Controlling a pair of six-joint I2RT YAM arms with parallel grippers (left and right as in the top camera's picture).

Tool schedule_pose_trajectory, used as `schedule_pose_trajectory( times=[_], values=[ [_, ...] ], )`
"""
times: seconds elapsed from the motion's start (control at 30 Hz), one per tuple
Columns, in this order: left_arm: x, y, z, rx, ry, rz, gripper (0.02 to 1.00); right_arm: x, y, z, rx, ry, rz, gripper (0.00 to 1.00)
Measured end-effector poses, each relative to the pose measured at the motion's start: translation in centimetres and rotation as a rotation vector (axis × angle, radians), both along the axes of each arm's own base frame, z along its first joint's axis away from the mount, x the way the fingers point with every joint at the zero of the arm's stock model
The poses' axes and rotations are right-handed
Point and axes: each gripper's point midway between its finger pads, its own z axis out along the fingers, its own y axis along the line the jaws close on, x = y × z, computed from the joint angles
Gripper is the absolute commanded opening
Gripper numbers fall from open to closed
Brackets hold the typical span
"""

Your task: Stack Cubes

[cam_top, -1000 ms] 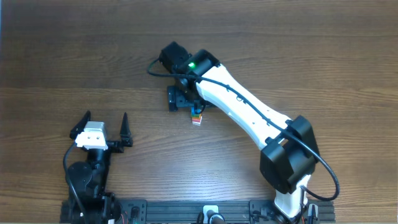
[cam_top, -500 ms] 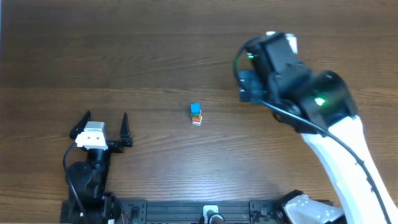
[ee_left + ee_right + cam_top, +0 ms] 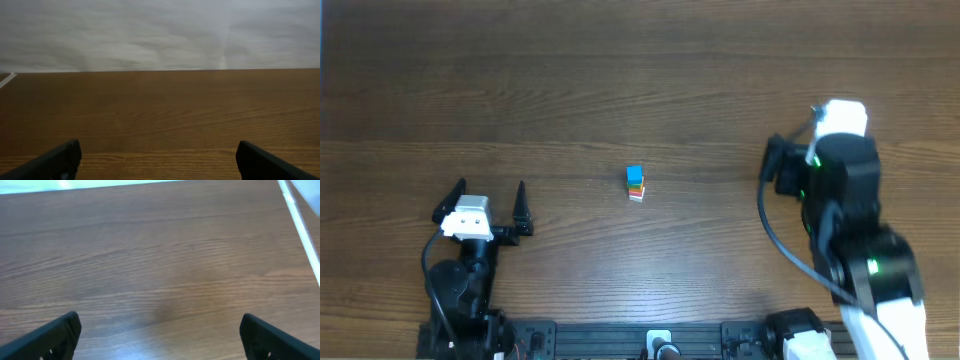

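Stacking is judged to be complete: the cube stack (image 3: pixel 635 184) is set near the middle of the table (image 3: pixel 640 80), about midway between its left and right edges, and nothing touches it. A blue cube (image 3: pixel 635 174) is seen on top, with an orange cube (image 3: pixel 635 185) under it and a pale and red layer at the base, which is too small to be told apart further. The stack is seen upright, its faces roughly in line.

The left gripper (image 3: pixel 490 190) is held raised near the table's near-left corner, well apart from the stack, with its jaws spread wide and nothing between them. The right gripper (image 3: pixel 160 342) is held over bare wood towards the table's right edge, equally wide and equally empty.

If any move is called for next, it is judged to be only that both arms be kept clear, since a tower so narrow could be toppled by a light brush.

The cubes are seen as small, square-edged blocks in plain matte colours, hard-looking. The table is surfaced in dark brown wood grain with fine long streaks and a low sheen. The tapered fingers (image 3: pixel 55 160) are matte black, and a white housing is carried behind the left gripper
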Motion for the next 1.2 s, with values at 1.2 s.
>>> schedule_pose_trajectory(
  times=[1.2],
  values=[
    [0.0,0.0,0.0,0.000,0.000,0.000,1.000,-3.5,0.5,-9.0,0.030,-0.536,0.165,0.991]
  ],
)
